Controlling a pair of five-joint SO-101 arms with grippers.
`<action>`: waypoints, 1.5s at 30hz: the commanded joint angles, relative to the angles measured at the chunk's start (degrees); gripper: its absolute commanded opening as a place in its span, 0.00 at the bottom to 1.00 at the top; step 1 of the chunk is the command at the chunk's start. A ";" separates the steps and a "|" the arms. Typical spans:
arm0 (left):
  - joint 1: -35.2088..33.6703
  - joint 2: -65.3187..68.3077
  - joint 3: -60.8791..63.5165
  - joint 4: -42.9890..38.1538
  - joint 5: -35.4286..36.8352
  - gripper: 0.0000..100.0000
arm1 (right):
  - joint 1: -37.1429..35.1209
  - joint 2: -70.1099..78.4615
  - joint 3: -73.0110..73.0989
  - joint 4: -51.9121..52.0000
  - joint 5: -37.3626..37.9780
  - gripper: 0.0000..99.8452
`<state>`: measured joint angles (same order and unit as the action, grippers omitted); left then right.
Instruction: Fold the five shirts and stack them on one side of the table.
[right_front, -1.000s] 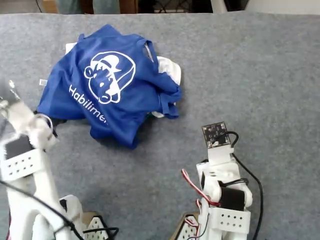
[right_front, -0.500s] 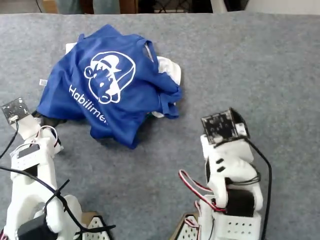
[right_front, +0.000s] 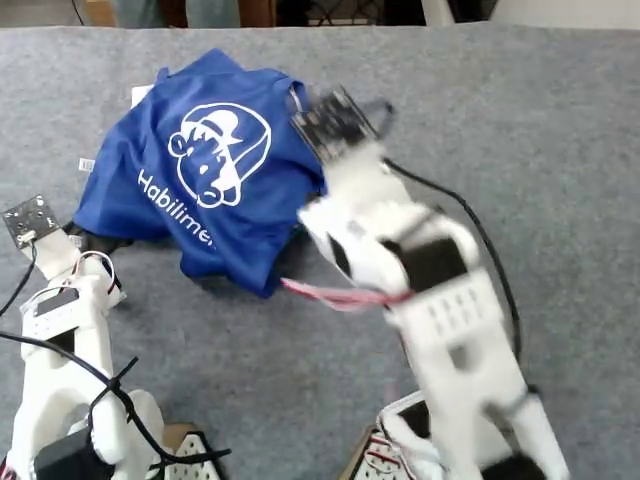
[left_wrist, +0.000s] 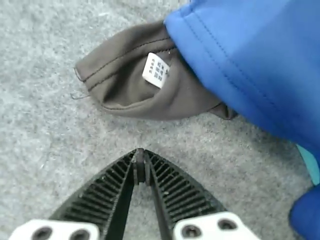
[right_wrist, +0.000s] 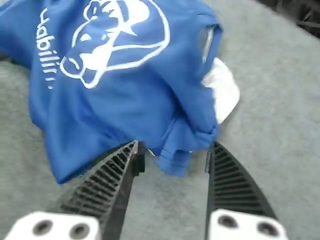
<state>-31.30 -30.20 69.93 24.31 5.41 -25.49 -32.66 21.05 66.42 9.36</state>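
Right arm (right_front: 400, 250) blurred; brown shirt (left_wrist: 140, 85), white shirt (right_wrist: 222, 92) mostly under blue shirt (right_front: 200, 170).

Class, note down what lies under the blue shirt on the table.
A white garment and a dark brown garment poke out from beneath the blue shirt. How many more lie beneath is covered.

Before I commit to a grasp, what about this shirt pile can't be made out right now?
- Shirt count: in the high view the blue shirt with a white print covers the rest; only edges of a white shirt and a dark brown garment peek out.
- Pile's right edge, high view: hidden behind the right arm.
- Teal fabric sliver, left wrist view: cut off by the frame edge.
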 joint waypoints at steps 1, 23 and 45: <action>0.04 -0.18 -2.95 -0.88 -0.18 0.03 | -5.36 11.47 -14.20 0.53 -3.25 0.22; 3.56 -0.26 -3.03 -0.88 -0.18 0.03 | -8.18 64.75 -66.33 20.31 -8.79 0.01; 3.30 -0.26 -3.82 -0.53 -0.09 0.03 | -9.93 82.86 -78.73 20.75 -14.77 0.44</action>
<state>-28.31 -30.20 68.97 24.31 5.41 -36.04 48.57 -54.11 88.40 -5.41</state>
